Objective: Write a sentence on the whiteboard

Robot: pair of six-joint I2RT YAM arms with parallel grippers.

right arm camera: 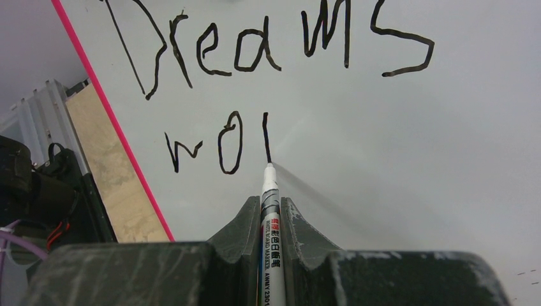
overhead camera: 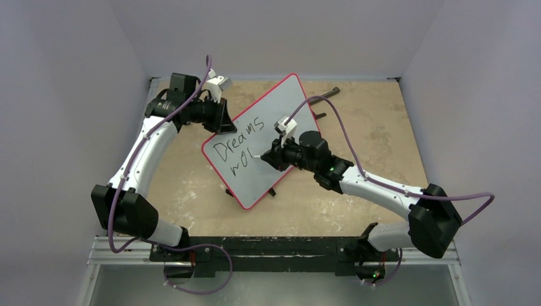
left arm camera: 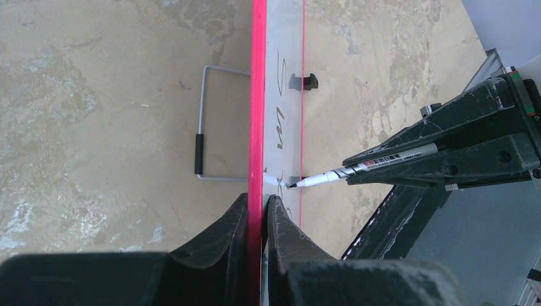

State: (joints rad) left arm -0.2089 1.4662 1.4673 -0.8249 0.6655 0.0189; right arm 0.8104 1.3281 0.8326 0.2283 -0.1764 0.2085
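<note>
Whiteboard (overhead camera: 281, 108) at the middle of the counter (overhead camera: 376, 134), propped at a tilt, red rim pinched between left fingers (left arm camera: 233, 223). Sentence (overhead camera: 241, 141) partway: "Dreams" done, "wo" plus one vertical stroke on line two. Marker (right arm camera: 269, 191) clamped between right fingers (right arm camera: 300, 226), tip touching board at foot of that stroke. Judged next: finish the "r". Light, even pressure; firm rim grip against flex; letter height and baseline matched. Board glossy, smooth, flat, rounded corners. Marker slim, white barrel, black ink. Counter mottled tan, matte.
</note>
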